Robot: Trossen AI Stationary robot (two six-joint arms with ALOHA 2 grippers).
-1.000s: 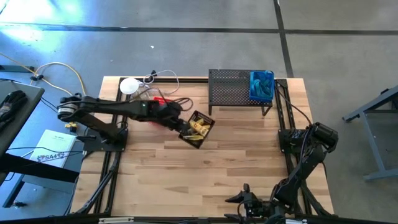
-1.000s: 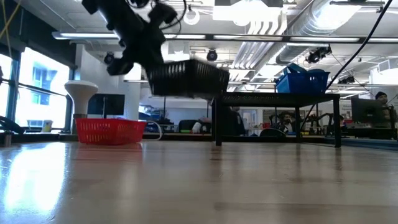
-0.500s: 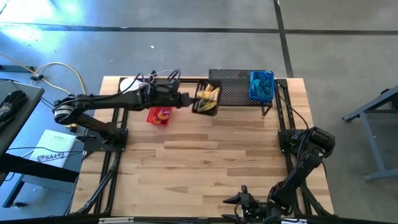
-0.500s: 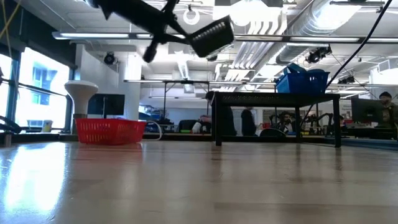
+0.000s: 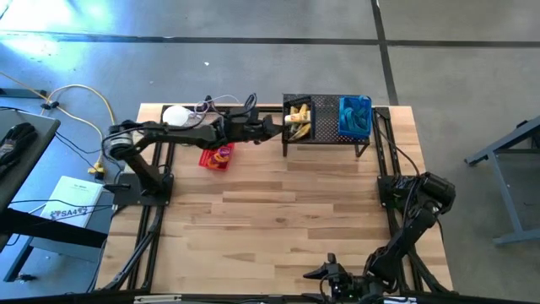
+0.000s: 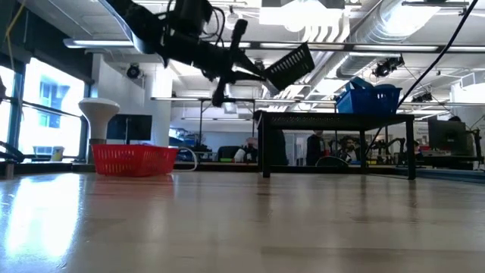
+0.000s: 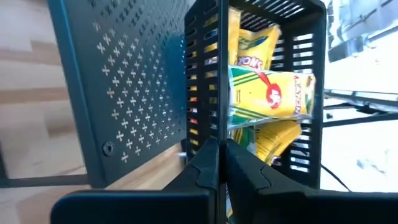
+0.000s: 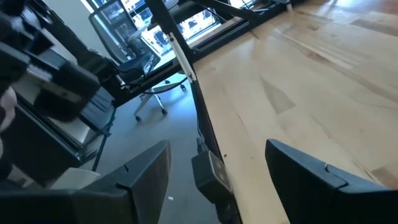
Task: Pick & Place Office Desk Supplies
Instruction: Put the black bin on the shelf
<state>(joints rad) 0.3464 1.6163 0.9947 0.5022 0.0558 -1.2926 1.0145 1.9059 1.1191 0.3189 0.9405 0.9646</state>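
My left gripper point(image 5: 274, 128) reaches from the table's left toward the black wire-mesh shelf point(image 5: 325, 127) and is shut on a black slotted basket point(image 5: 297, 118). The basket holds yellow crayon boxes point(image 7: 264, 93). In the low view the basket point(image 6: 289, 67) hangs tilted above the shelf's top point(image 6: 333, 115), over its left end. My right gripper point(image 5: 333, 268) waits open at the table's near edge, touching nothing. A red basket point(image 5: 217, 157) with small items stands on the table. My left gripper pinches a thin slotted side wall of the black basket point(image 7: 217, 127) between its two fingers point(image 7: 202, 165). The fingers come level from the table's left. The basket is lifted clear of table and shelf, and sits tilted in the hold.
A blue basket point(image 5: 354, 116) stands on the shelf's right end. A white round object point(image 5: 175, 116) with cables lies at the far left corner. The red basket point(image 6: 135, 159) sits below my left arm. Bare wood point(image 5: 278, 219) fills the table's middle and near part.
My left gripper has carried the black basket from low over the table's middle up and toward the far right, to above the shelf's left end. The basket turned about on the way. The red basket, earlier under the arm, now shows.
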